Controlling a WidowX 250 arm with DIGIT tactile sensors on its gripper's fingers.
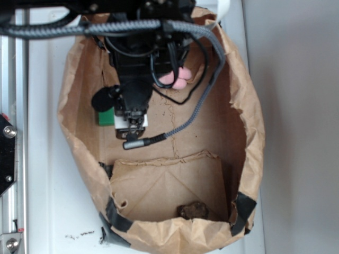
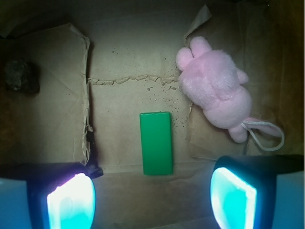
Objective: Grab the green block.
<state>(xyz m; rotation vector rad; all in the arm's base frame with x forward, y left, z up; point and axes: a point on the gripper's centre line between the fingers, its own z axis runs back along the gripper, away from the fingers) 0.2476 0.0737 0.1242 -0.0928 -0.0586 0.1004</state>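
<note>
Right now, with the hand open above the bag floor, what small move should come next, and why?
Probably a straight descent. In the wrist view the green block lies flat on the bag floor, roughly centred between the fingers of the open hand, long side running away from the camera. The pink bunny lies apart to the right, so the fingers should straddle only the block.

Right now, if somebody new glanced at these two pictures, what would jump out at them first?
Probably the bright green block, lying flat on the brown paper floor of the bag, centred between the glowing fingers of the open gripper. Next, the pink plush bunny to the block's upper right in the wrist view. From outside, the black arm reaching into the bag hides most of both.
</note>
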